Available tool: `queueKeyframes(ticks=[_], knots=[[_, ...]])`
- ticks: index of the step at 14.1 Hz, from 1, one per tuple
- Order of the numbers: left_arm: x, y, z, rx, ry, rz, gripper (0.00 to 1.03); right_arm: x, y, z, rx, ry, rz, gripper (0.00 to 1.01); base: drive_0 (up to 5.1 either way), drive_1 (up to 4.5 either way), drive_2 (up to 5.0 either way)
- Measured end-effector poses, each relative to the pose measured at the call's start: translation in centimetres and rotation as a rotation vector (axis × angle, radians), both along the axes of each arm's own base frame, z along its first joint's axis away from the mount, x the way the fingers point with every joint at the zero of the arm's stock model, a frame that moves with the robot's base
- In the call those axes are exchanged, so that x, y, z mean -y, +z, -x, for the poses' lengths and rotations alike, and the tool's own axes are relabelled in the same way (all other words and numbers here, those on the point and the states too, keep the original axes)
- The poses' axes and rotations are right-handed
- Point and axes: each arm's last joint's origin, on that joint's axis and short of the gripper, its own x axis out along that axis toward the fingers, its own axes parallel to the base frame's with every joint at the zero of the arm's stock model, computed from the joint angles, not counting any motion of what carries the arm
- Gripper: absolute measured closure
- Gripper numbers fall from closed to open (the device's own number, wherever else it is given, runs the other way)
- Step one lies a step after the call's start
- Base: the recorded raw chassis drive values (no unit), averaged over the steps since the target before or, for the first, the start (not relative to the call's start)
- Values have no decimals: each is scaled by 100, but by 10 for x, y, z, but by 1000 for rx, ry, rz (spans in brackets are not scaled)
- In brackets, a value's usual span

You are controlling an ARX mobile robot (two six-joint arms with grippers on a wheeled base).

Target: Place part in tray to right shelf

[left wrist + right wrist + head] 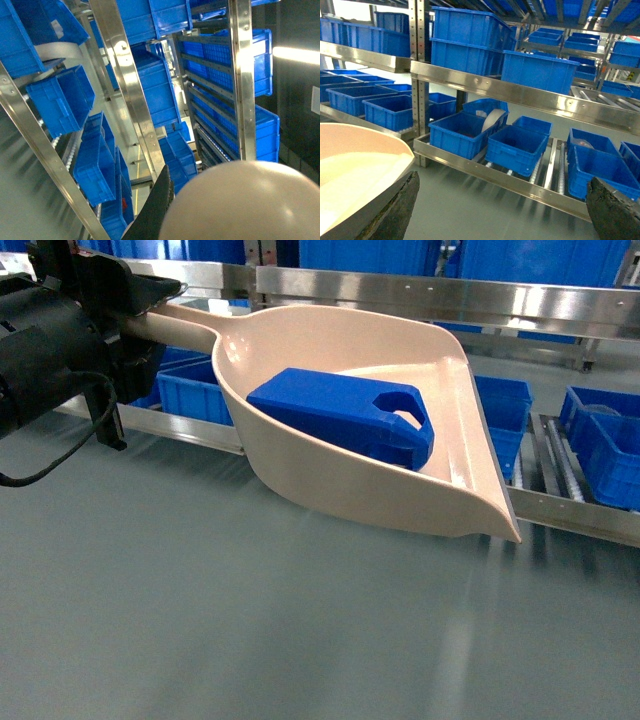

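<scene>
Above the grey floor, the left gripper [150, 300] held the beige plastic scoop [330, 480] by its handle, jaws closed on it. The small solid-blue jerrycan-shaped part [340, 415] lay inside, in transport. The right gripper [502, 210] was open and empty. Next, I think, came reaching the stainless-steel shelf [570, 510] and tipping the scoop.

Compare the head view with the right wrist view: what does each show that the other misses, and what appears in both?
Only the head view shows the blue part lying inside the beige scoop, and the left gripper at the scoop's handle. Only the right wrist view shows the right gripper with its jaws wide apart and empty, plus a white roll standing in one crate. Both show the scoop, the steel shelf and its blue crates.
</scene>
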Motion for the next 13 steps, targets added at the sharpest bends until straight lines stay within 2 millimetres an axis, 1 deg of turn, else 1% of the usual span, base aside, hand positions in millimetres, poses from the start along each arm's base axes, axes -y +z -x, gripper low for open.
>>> queueKeyframes(ticks=[13], knots=[[0, 0, 0, 0, -1, 0, 90, 0, 0, 0, 0, 0, 0, 3, -156, -156, -156]])
